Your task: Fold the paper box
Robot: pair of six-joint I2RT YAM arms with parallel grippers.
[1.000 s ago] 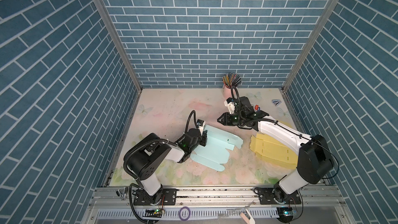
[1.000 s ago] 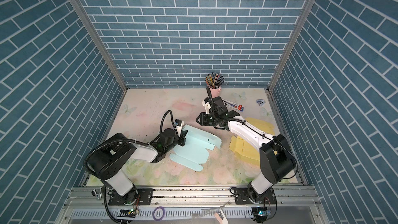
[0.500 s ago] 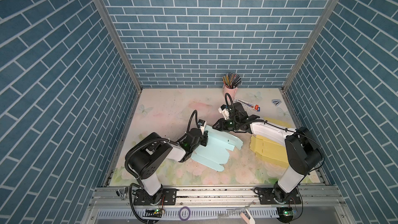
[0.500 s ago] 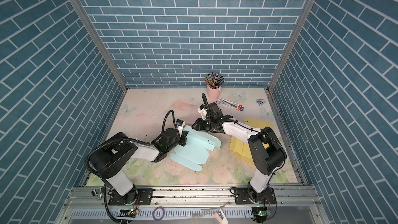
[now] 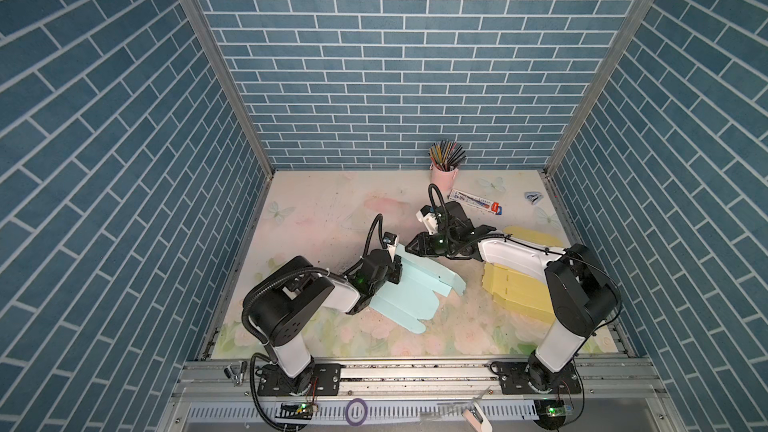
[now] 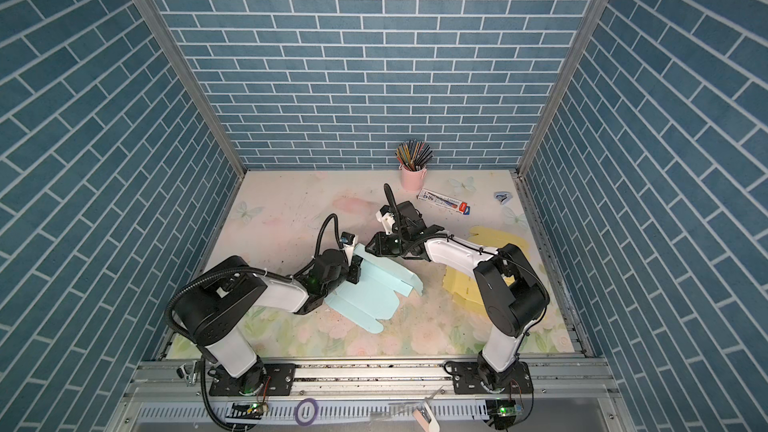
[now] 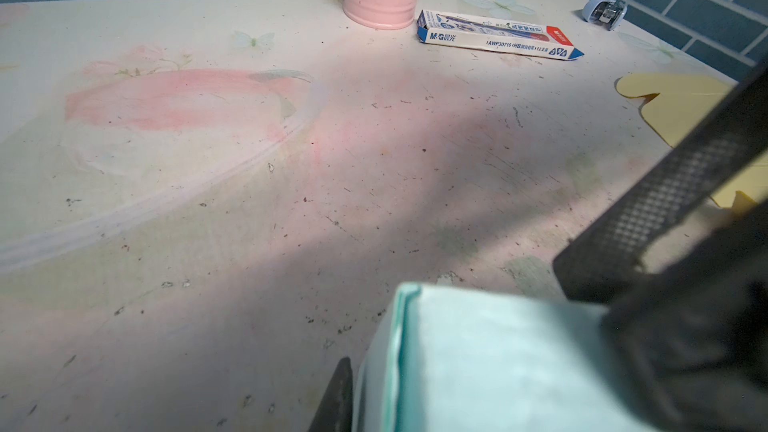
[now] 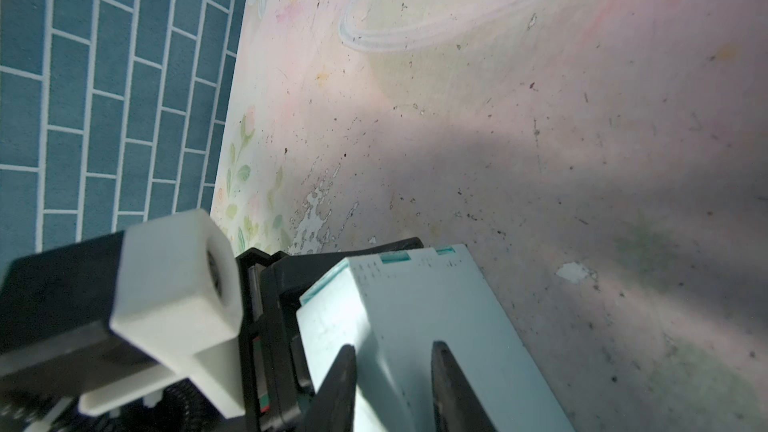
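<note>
- The box (image 5: 411,297) (pale blue, partly folded) is lying on the table (image 5: 332,209) between the arms.
- The left gripper (image 5: 396,273) is straddling its left edge; whether it is pinching the fold I cannot tell.
- The right gripper (image 5: 410,248) is reaching over the box's far corner, jaws standing apart with a panel showing between them.

- You see two paper boxes: one light-blue box (image 5: 405,299), one yellow box (image 5: 515,295).
- You see one pink pencil cup (image 5: 444,178).
- One pencil carton (image 5: 476,202).
- One small blue object (image 5: 534,198).
</note>
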